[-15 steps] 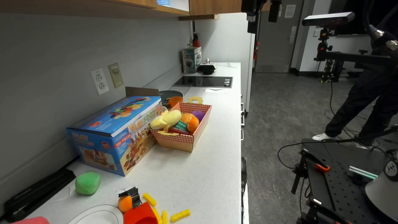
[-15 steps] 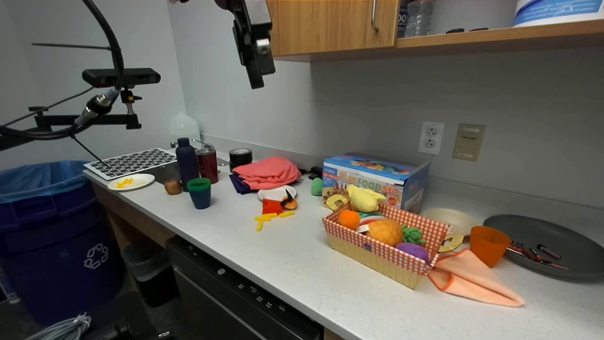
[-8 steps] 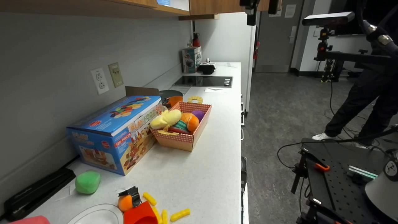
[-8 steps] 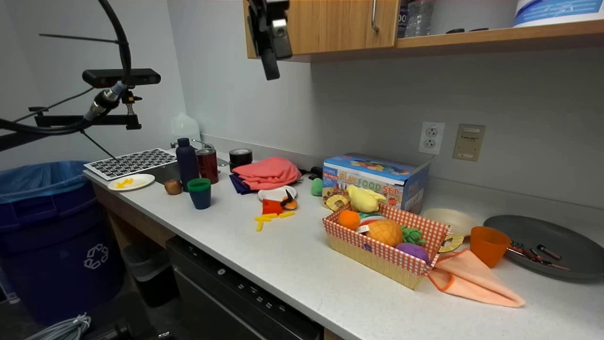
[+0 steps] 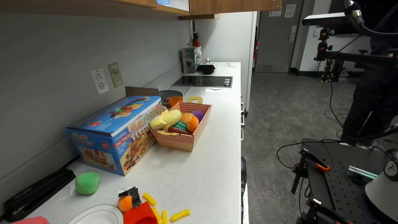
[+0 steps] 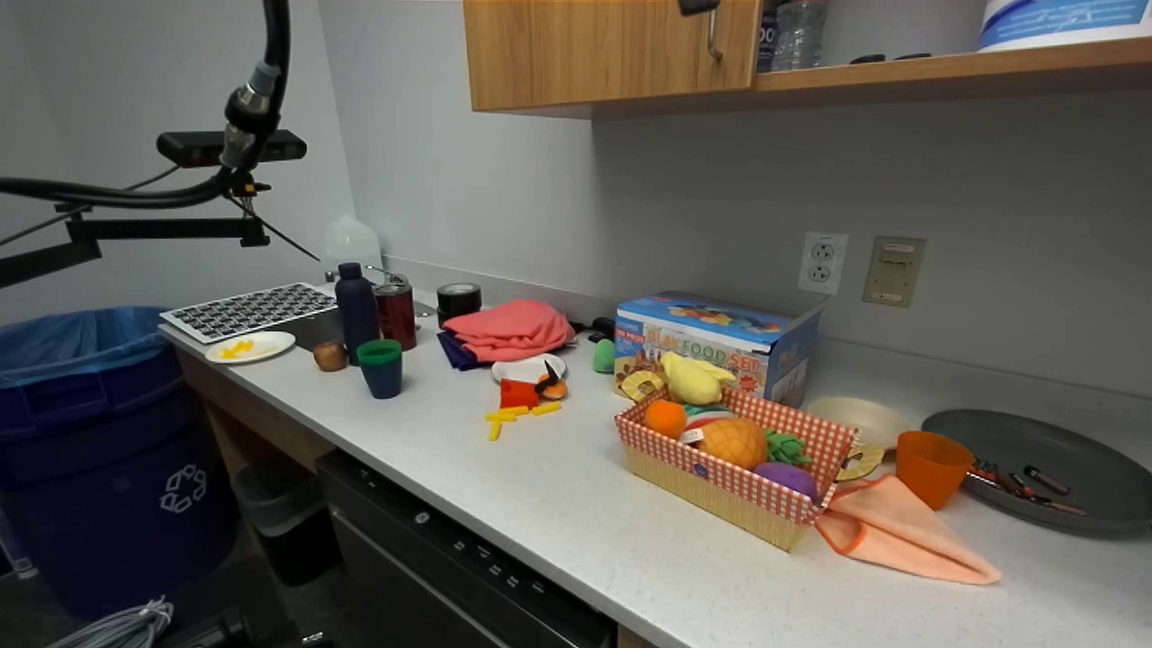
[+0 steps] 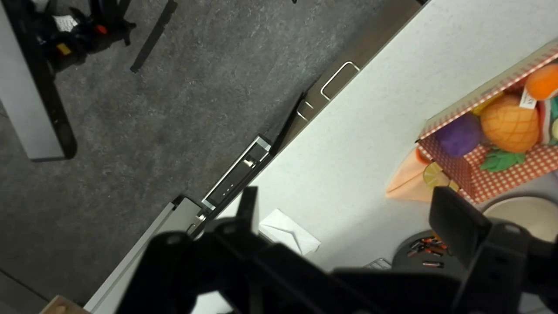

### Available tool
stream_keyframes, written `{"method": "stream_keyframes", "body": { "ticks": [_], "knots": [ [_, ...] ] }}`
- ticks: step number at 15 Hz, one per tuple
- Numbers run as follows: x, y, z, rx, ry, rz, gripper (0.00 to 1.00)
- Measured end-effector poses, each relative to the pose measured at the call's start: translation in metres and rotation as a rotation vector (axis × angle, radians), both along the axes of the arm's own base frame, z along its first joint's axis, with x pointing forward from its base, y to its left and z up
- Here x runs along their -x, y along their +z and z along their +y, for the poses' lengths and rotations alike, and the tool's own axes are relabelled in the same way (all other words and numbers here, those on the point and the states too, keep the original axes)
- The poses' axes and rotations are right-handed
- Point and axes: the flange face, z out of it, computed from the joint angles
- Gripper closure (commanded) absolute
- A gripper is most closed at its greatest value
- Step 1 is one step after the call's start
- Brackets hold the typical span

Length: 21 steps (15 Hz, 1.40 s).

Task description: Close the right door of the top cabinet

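Note:
The right door [image 5: 231, 6] is an orange-brown wood panel at the top of an exterior view. It stands open, sticking out from the top cabinet [image 5: 93, 7], with mostly its lower part in view. In an exterior view the top cabinet [image 6: 954, 72] shows an open shelf beside a shut door with a metal handle. A light wooden corner [image 7: 61, 306], perhaps the right door's edge, shows at the wrist view's lower left. My gripper [image 7: 346, 189] is open and empty, high above the counter. Only a dark tip [image 6: 697, 6] of it shows, in front of the handle.
The white counter [image 5: 211, 174] holds a food-set box [image 5: 115, 130], a checked basket [image 5: 174, 143] and a dark plate [image 6: 1071, 450]. A tall white appliance [image 5: 224, 39] stands behind the door. A camera on a stand [image 5: 328, 19] and a person [image 5: 367, 102] are across the floor.
My gripper has risen and moved toward the open shelf, leaving an exterior view at the top. The arm's cable has swung with it. The person has shifted. The right door looks unmoved.

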Motion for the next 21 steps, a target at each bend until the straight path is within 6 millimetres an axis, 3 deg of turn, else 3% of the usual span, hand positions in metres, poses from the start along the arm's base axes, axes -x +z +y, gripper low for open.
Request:
{"method": "stream_keyframes", "body": {
  "ticks": [4, 12, 14, 17, 21],
  "knots": [
    [0.019, 0.029, -0.035, 0.053, -0.096, -0.032, 0.00],
    [0.020, 0.033, -0.036, 0.080, -0.132, -0.045, 0.00],
    [0.021, 0.034, -0.044, 0.077, -0.134, -0.043, 0.00],
    [0.032, 0.047, -0.076, 0.066, -0.141, -0.051, 0.00],
    [0.059, 0.066, -0.138, 0.045, -0.173, -0.051, 0.00]
  ]
}}
